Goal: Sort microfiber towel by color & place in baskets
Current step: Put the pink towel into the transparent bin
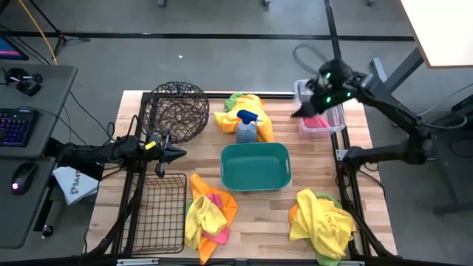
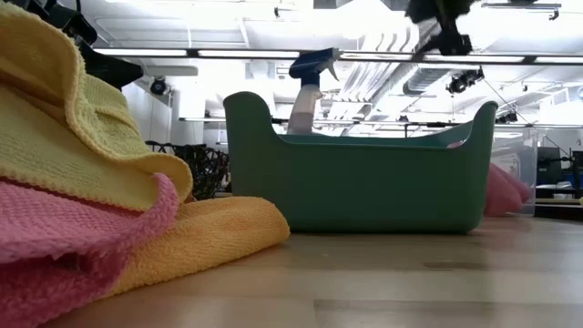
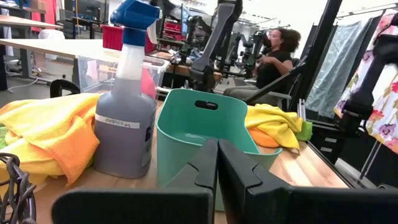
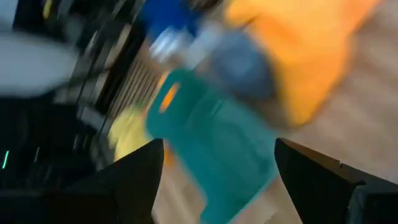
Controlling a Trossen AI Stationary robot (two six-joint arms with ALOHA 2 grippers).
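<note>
Over on the left of the counter point(image 1: 266, 222), the left gripper point(image 1: 176, 154) is held level well above the tabletop between the round dark wire basket point(image 1: 177, 111) and the rectangular black wire basket point(image 1: 159, 213), its fingers point(image 3: 205, 168) pressed together and holding nothing. Just right of the rectangular basket lies a heap of microfiber towels point(image 1: 207, 216), yellow, orange and pink all bunched up. Moving to the middle, the teal-green plastic tub point(image 1: 256, 166) sits with nothing showing inside it, and right behind it stands the blue-grey spray bottle point(image 1: 246, 127), touching a second towel pile point(image 1: 240, 111) of yellow, orange and green. Near the front right corner, a third pile point(image 1: 321, 218), mostly yellow over orange and green. At the back right, the clear plastic bin point(image 1: 336, 122) holds a pink towel point(image 1: 316, 122), and the right gripper point(image 1: 304, 108) hovers above that bin, fingers point(image 4: 134, 177) spread wide and empty.
</note>
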